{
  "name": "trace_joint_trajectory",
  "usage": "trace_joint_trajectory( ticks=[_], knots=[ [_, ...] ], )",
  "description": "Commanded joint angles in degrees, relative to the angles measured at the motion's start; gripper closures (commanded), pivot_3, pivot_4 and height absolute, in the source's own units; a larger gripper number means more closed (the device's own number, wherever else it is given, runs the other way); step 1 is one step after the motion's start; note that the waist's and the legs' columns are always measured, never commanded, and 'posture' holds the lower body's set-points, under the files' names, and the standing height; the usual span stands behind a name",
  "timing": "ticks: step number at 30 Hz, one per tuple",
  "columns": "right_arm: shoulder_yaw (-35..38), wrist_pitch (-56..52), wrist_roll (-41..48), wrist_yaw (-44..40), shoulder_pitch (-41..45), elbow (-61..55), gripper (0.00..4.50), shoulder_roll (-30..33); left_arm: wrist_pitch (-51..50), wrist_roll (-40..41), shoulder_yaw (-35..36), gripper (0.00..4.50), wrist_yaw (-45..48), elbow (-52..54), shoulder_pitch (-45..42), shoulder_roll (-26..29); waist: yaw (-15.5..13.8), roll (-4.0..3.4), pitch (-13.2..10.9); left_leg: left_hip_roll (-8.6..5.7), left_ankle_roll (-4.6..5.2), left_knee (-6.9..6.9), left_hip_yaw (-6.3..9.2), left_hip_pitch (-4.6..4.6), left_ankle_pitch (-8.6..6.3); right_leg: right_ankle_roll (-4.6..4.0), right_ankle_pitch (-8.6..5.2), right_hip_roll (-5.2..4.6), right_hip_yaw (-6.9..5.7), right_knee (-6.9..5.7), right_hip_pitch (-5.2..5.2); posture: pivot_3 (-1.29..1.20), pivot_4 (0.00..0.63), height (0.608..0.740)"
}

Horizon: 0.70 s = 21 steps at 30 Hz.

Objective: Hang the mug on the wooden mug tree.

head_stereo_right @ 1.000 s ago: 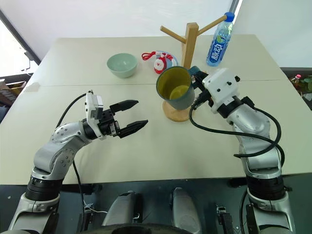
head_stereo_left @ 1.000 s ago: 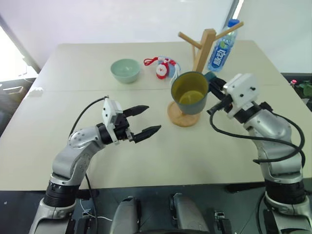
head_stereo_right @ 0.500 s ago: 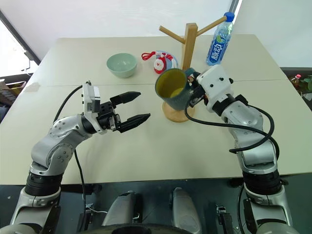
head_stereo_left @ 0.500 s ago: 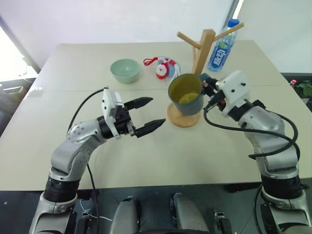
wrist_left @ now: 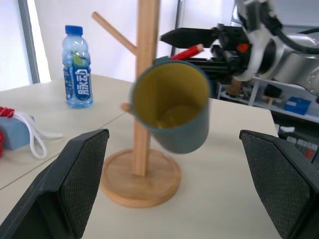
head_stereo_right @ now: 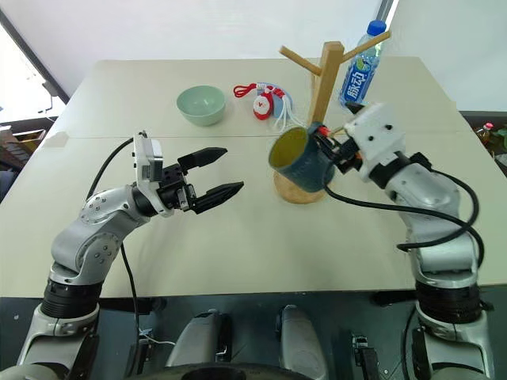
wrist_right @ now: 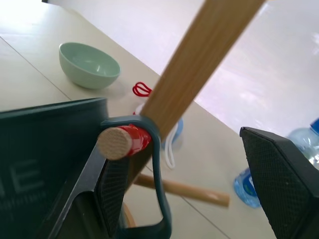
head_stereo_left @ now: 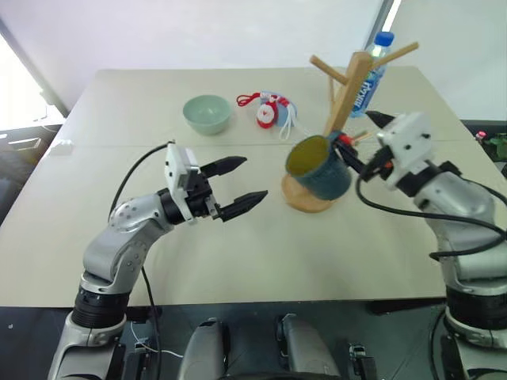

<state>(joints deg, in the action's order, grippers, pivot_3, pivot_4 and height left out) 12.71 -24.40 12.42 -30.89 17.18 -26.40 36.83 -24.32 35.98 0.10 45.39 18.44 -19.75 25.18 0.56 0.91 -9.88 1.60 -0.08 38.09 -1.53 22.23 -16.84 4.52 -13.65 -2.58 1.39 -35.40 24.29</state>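
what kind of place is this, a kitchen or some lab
Probably a lab or test room, not a kitchen: a plain pale table with staged props, the wooden mug tree, a bowl and bottle, and storage shelving behind.

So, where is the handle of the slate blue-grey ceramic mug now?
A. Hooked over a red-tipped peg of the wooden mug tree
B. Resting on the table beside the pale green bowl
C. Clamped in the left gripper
A: the slate blue-grey ceramic mug's handle loops over a red-tipped peg of the wooden mug tree.

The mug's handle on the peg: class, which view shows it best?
The right wrist view: the mug's handle loops over the red-tipped peg. The eye views show the mug tilted; the left wrist view shows its yellow inside.
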Motion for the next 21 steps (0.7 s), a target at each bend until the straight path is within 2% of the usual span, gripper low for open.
trace_joint_trajectory(
  ticks=[1,8,16,21],
  knots=[
    [7.6,3.7,6.0,-3.2,-4.2,-2.1,0.99,-0.3,2.7,-1.8,2.9,0.00,-1.7,-2.3,1.2,-0.3,0.0,0.00,0.0,0.00,0.00,0.00,0.00,0.00,0.00,0.00,0.00,0.01,-0.01,0.00,0.00,0.00,0.150,0.740],
    [10.5,7.9,9.1,-5.5,-12.5,-0.2,0.99,-1.6,5.1,-3.2,5.2,0.00,-2.7,-5.7,3.5,-0.5,0.2,0.01,0.0,0.03,-0.01,0.01,-0.02,-0.16,0.01,-0.02,-0.01,0.06,0.01,-0.13,-0.05,0.00,0.150,0.740],
    [15.9,8.8,16.1,-4.2,-18.2,4.2,0.99,-7.1,8.9,-9.8,8.0,0.00,-8.2,-12.7,8.8,-0.2,0.1,0.03,0.0,0.04,-0.03,0.03,-0.02,-0.22,0.02,-0.02,-0.01,0.05,0.04,-0.21,-0.09,0.00,0.150,0.740],
    [15.3,10.2,16.5,-4.8,-21.7,7.7,0.99,-9.1,11.6,-13.3,8.9,0.00,-11.8,-16.1,11.4,-1.2,0.1,0.05,0.1,0.08,-0.03,0.03,-0.01,-0.26,0.02,-0.05,-0.03,0.04,0.04,-0.23,-0.11,0.00,0.150,0.740]
  ],
)
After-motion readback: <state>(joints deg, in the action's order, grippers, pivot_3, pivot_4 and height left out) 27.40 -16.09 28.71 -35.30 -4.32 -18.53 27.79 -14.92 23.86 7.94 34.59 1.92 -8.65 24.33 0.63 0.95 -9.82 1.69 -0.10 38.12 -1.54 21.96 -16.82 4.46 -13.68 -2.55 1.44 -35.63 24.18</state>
